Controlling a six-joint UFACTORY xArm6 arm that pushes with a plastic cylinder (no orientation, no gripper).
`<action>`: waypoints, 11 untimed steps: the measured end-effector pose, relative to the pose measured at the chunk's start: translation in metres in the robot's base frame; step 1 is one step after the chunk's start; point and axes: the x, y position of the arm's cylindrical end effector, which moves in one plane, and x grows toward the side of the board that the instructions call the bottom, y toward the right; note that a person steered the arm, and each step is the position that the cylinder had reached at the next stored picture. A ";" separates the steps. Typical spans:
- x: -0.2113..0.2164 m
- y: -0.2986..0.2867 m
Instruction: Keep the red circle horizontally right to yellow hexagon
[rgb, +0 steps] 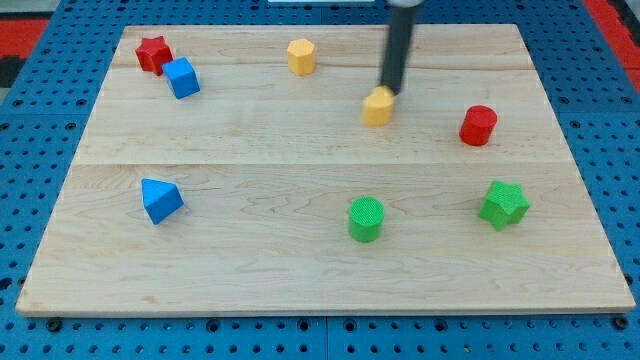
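Observation:
The red circle (478, 125) stands at the view's right, in the upper half of the board. The yellow hexagon (301, 55) stands near the top edge, left of centre, so the red circle is to its right and lower in the view. A second yellow block (378, 106), whose shape I cannot make out, lies between them. My tip (388, 91) is at the upper right edge of that second yellow block, touching it or nearly so. The tip is well left of the red circle and to the right of and below the hexagon.
A red star (153, 52) and a blue cube (182, 77) sit together at the top left. A blue triangle (160, 199) is at lower left, a green circle (366, 218) at lower centre, and a green star (503, 204) at lower right. The wooden board (250, 280) is ringed by blue pegboard.

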 end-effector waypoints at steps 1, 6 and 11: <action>0.037 -0.015; 0.051 0.150; 0.036 0.198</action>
